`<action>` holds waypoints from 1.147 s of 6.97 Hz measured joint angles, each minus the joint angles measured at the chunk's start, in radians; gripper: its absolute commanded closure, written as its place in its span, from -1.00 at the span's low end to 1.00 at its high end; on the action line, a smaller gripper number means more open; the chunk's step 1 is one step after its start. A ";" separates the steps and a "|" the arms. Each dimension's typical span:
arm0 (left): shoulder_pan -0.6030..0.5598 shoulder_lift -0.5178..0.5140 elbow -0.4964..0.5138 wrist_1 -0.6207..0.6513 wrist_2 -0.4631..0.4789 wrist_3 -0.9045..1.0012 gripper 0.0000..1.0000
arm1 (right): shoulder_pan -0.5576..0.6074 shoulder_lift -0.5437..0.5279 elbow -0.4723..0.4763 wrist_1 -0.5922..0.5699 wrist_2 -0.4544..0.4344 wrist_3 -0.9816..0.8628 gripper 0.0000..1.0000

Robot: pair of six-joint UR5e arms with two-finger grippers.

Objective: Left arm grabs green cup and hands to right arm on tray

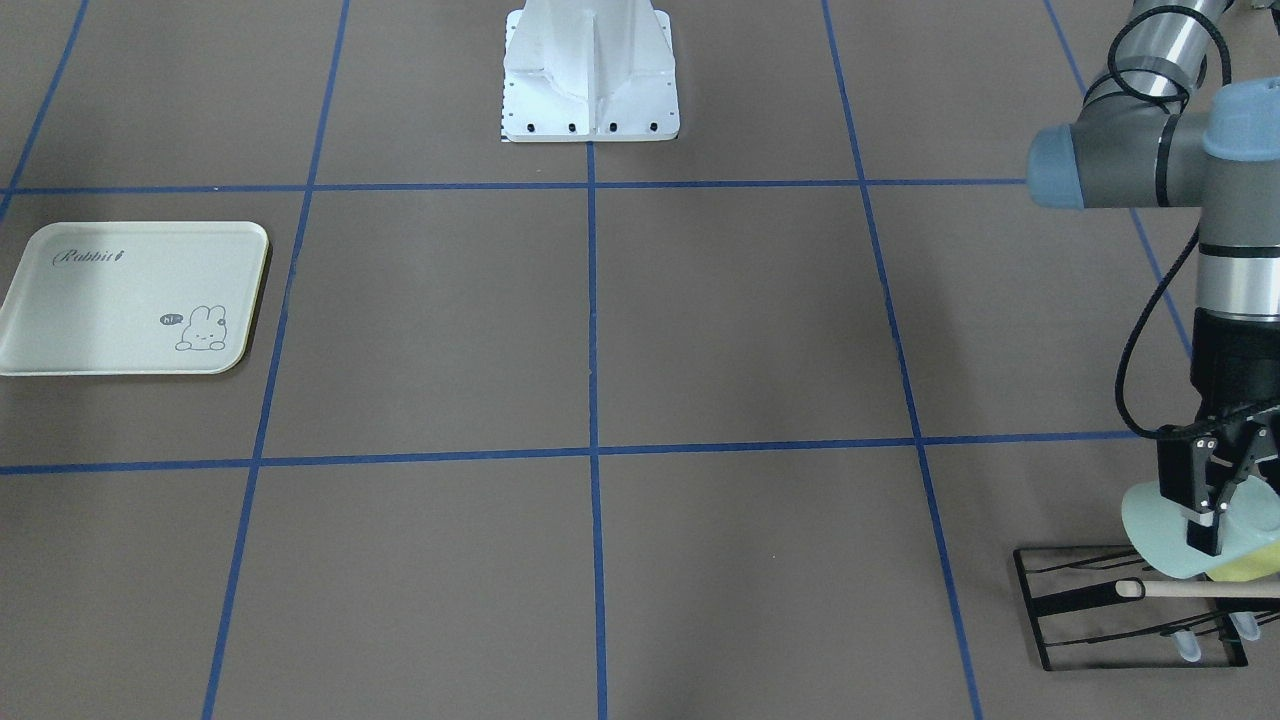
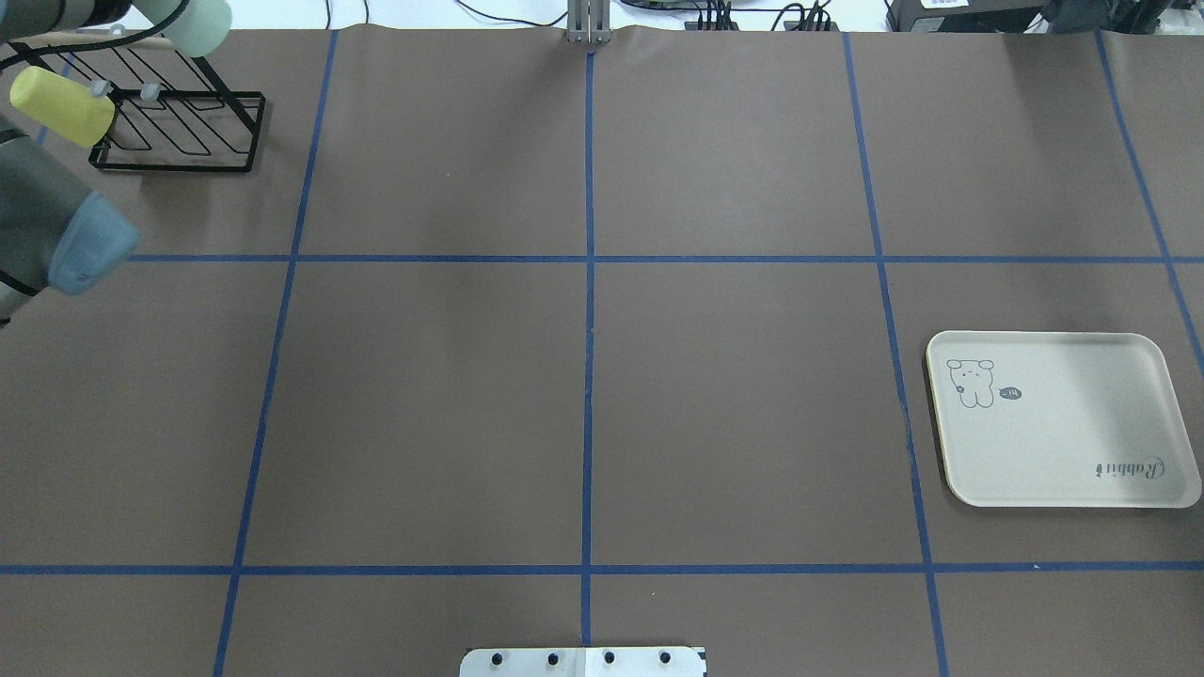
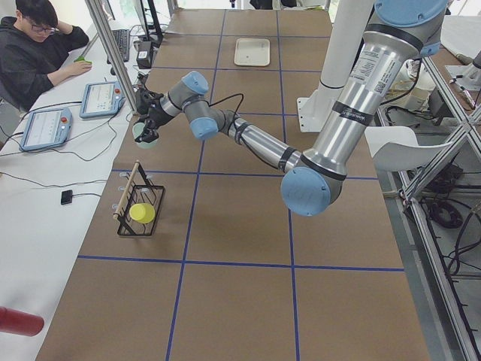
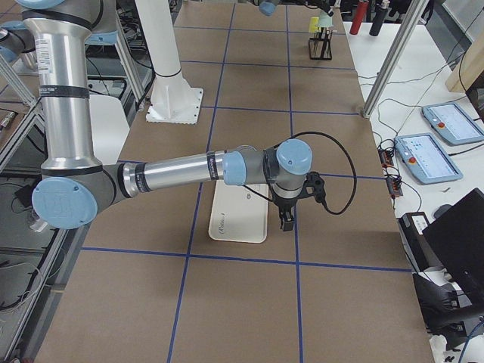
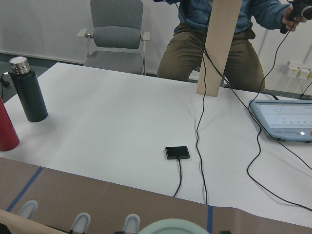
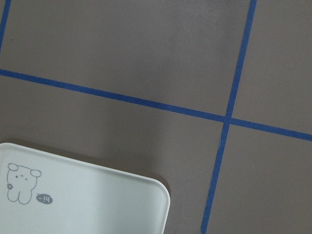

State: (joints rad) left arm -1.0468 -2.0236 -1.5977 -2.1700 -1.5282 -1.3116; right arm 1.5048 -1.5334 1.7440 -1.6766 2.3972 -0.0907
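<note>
My left gripper (image 1: 1212,520) is shut on the pale mint-green cup (image 1: 1165,535), one finger across its wall, holding it tilted above the black wire rack (image 1: 1130,612). In the exterior left view the green cup (image 3: 140,132) hangs clear of the rack at the left gripper (image 3: 146,124). Its rim (image 5: 170,227) shows at the bottom of the left wrist view. The cream Rabbit tray (image 2: 1063,418) lies bare on the far side of the table. My right gripper (image 4: 287,219) hovers beside the tray (image 4: 238,215), and I cannot tell whether it is open or shut.
A yellow-green cup (image 1: 1250,565) sits on the rack with a wooden rod (image 1: 1210,590) along it. The robot's white base (image 1: 590,75) stands at mid table. A person (image 3: 34,53), tablets and cables are at the white side table, with two bottles (image 5: 27,90).
</note>
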 measured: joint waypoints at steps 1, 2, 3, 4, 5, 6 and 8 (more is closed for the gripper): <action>0.032 -0.022 -0.006 -0.001 0.003 -0.117 0.31 | 0.000 0.013 -0.007 0.005 0.000 0.000 -1.00; 0.064 -0.043 -0.013 -0.003 0.005 -0.229 0.31 | -0.001 0.022 -0.020 0.033 0.000 0.000 -1.00; 0.099 -0.067 -0.022 -0.005 0.008 -0.348 0.30 | -0.002 0.024 -0.039 0.086 0.001 0.003 -1.00; 0.132 -0.093 -0.028 -0.007 0.013 -0.467 0.29 | -0.002 0.026 -0.069 0.140 0.002 0.005 -1.00; 0.182 -0.120 -0.035 -0.009 0.046 -0.575 0.29 | -0.003 0.030 -0.106 0.198 0.003 0.007 -1.00; 0.246 -0.156 -0.037 -0.009 0.108 -0.649 0.29 | -0.003 0.032 -0.133 0.237 0.004 0.008 -1.00; 0.325 -0.222 -0.039 -0.022 0.182 -0.804 0.29 | -0.003 0.036 -0.153 0.267 0.008 0.011 -1.00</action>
State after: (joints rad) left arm -0.7214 -2.2455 -1.6367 -2.1920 -1.3466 -2.1157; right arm 1.5018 -1.4977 1.5913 -1.4101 2.4050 -0.0800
